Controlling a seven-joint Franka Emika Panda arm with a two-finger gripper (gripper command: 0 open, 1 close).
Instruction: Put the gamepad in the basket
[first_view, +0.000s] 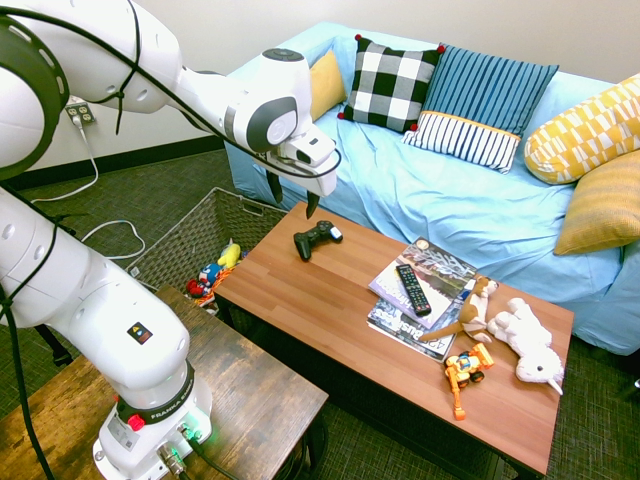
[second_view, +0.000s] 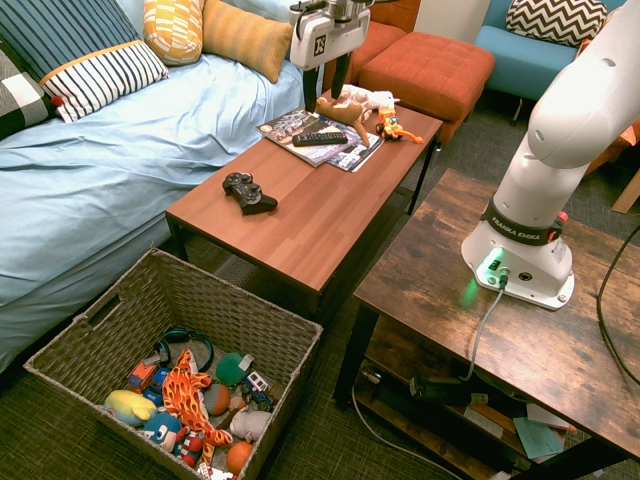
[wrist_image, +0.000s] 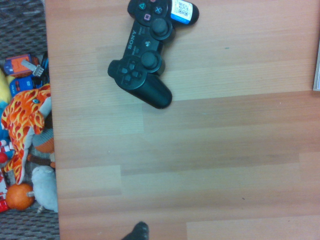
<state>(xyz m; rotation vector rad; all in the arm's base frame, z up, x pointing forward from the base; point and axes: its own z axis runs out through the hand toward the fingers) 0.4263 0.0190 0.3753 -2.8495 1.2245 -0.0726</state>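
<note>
The black gamepad (first_view: 316, 238) (second_view: 248, 192) lies flat on the reddish wooden coffee table (first_view: 330, 310) near the end closest to the basket. In the wrist view the gamepad (wrist_image: 147, 55) shows a whitish sticker on one grip. The grey woven basket (first_view: 178, 238) (second_view: 262, 312) stands on the floor just past that table end and holds several toys. My gripper (first_view: 293, 197) (second_view: 325, 85) hangs open and empty well above the table, apart from the gamepad.
A long black remote (first_view: 412, 288) lies on magazines (first_view: 432, 262) mid-table. Plush animals (first_view: 525, 340) and an orange toy vehicle (first_view: 465, 370) sit at the far end. The blue sofa (first_view: 450, 200) with pillows runs along the table's far side.
</note>
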